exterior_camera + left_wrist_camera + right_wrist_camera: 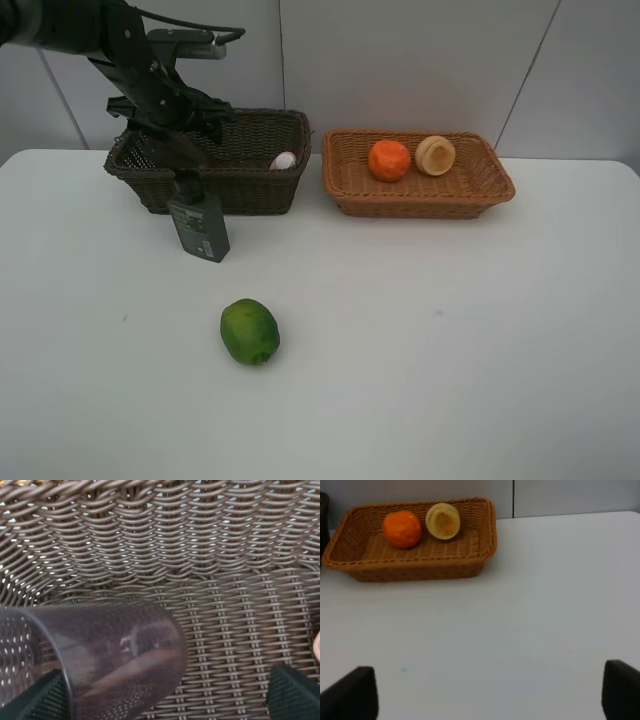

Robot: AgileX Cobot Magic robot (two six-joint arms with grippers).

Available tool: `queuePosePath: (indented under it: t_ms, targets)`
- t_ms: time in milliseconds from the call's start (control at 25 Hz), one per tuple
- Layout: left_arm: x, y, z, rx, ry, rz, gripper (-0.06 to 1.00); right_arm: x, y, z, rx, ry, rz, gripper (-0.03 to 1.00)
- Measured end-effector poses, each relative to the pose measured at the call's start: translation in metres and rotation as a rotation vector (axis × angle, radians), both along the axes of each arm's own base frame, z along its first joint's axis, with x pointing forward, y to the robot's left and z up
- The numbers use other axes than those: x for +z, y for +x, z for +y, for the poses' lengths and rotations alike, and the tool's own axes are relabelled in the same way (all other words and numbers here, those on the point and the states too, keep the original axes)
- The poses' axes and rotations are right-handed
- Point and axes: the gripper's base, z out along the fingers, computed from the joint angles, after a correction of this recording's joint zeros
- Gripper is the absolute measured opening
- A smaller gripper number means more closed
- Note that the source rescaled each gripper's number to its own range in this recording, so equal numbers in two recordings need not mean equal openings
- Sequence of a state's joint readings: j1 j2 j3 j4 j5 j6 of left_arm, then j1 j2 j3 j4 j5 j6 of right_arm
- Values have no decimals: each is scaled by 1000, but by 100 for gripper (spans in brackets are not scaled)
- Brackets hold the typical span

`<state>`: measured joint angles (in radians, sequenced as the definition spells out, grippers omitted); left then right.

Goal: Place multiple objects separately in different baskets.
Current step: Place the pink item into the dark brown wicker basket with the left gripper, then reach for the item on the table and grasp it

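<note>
Since left claw [165,698] gapes wide inside dark basket [250,190], mauve cup [115,655] lying on its floor, drop-off looks done. Next: lift clear, grab pump bottle [200,226] just in front of that basket. Right claw [485,692] wide, empty.

My left gripper [165,700] sits inside the dark brown wicker basket [210,540]: wall ahead, mauve cup [110,650] crowding 1 finger, bare weave alongside.

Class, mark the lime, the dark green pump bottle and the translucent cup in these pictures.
lime [250,331]: exterior high view, middle of its rind.
dark green pump bottle [201,225]: exterior high view, front of its body.
translucent cup [115,650]: left wrist view, its side wall.
</note>
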<state>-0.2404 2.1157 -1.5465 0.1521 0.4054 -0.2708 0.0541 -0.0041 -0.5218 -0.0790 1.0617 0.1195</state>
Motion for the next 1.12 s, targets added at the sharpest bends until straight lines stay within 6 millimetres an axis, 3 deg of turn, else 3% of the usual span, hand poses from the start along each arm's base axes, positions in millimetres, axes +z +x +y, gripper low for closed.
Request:
queuePosePath:
  t_ms: [240, 440, 800, 1000, 1120]
  targets:
    - [1, 0, 0, -1, 3, 0, 100, 0, 0, 0, 0, 0, 0, 97]
    - [34, -9, 3, 5, 0, -28, 100, 0, 0, 0, 0, 0, 0, 97]
    - [102, -55, -13, -97, 75, 27, 100, 0, 0, 0, 0, 0, 0, 97]
    - [122, -79, -26, -132, 91, 73, 100, 0, 0, 0, 0, 0, 0, 97]
    - [122, -89, -33, -100, 50, 141, 100, 0, 0, 0, 0, 0, 0, 97]
